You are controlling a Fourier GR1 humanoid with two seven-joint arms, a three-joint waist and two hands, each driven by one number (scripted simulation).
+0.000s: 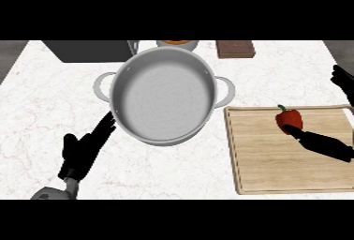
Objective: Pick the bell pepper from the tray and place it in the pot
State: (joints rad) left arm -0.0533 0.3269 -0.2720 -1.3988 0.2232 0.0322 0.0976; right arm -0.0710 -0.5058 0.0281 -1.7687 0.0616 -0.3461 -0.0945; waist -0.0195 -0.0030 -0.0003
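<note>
Red bell pepper with a green stem [288, 119] sits on the pale wooden tray [276, 173], upper part. Black right hand [325, 144] has straight fingers touching the pepper's lower side, nothing gripped. Left hand [83, 150] rests relaxed beside the big grey metal pot [165, 93].

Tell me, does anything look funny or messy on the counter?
Nothing is spilled or broken. The pot sits upright and empty. The red bell pepper lies on the wooden tray, with the right hand reaching up to it. The left hand rests open beside the pot.
</note>
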